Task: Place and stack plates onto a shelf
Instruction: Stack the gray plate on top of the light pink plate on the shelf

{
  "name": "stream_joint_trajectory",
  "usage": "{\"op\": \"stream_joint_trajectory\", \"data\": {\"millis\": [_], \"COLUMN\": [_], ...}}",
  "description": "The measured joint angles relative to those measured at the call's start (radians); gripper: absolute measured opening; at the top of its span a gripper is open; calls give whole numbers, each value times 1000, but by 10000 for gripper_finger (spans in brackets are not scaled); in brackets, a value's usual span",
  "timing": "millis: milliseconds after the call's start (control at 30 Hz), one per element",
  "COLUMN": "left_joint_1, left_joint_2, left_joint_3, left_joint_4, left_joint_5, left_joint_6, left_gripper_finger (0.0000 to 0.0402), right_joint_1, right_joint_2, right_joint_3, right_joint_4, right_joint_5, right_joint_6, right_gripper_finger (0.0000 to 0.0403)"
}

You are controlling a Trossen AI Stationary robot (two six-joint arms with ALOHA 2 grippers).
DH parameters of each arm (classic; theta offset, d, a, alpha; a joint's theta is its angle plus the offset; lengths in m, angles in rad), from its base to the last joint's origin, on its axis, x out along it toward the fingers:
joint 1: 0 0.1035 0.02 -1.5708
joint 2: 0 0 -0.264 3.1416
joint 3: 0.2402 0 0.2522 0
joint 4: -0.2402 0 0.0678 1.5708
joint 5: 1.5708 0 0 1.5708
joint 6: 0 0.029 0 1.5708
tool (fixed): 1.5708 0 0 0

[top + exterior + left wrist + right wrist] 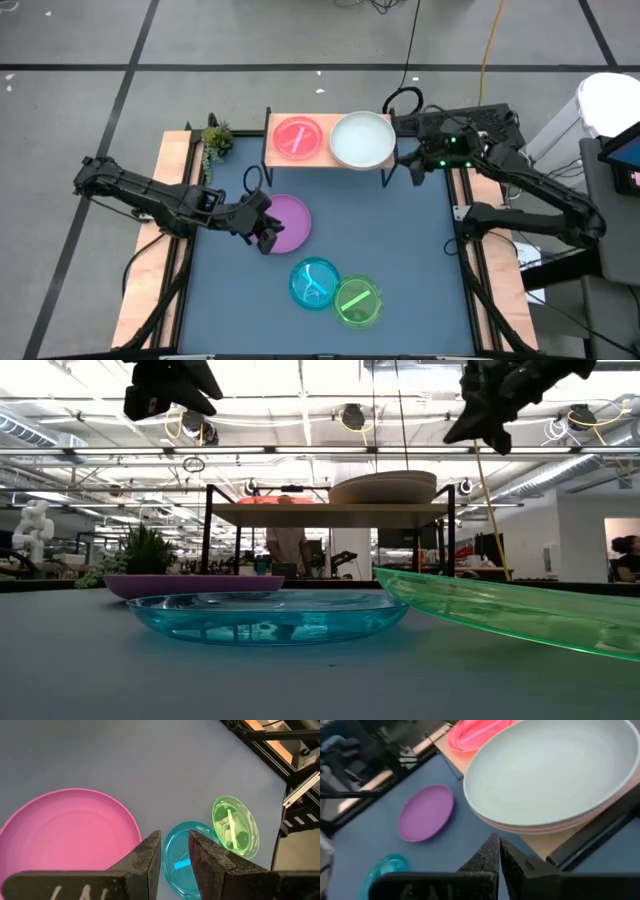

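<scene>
The shelf (325,160) stands at the table's far edge. On it lie a translucent pink plate (296,138) and a white plate (545,770) that tops a short stack. A purple plate (290,220) lies flat on the blue table. Nearer lie a blue plate (313,283) and a green plate (358,301), which is tilted with its edge on the blue plate's rim. My left gripper (175,836) hovers open above the purple plate's near-left edge. My right gripper (496,840) is shut and raised beside the shelf's right end, with nothing in it.
A small green plant (215,140) stands at the shelf's left. Wooden side rails (150,250) line the table's left and right edges. Bare blue table (410,240) lies between the purple plate and the right rail.
</scene>
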Motion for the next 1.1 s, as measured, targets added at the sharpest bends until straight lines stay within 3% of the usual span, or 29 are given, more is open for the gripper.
{"op": "stream_joint_trajectory", "data": {"millis": [233, 500, 1100], "left_joint_1": [0, 0, 0], "left_joint_2": [0, 0, 0], "left_joint_3": [0, 0, 0], "left_joint_4": [2, 4, 3], "left_joint_5": [24, 24, 24], "left_joint_6": [-2, -22, -15], "left_gripper_finger": [104, 104, 104], "right_joint_1": [99, 136, 135], "right_joint_2": [89, 164, 249], "right_joint_3": [0, 0, 0], "right_joint_4": [5, 6, 89], "right_joint_5": [159, 265, 351], "right_joint_6": [23, 26, 42], "right_gripper_finger": [0, 0, 0]}}
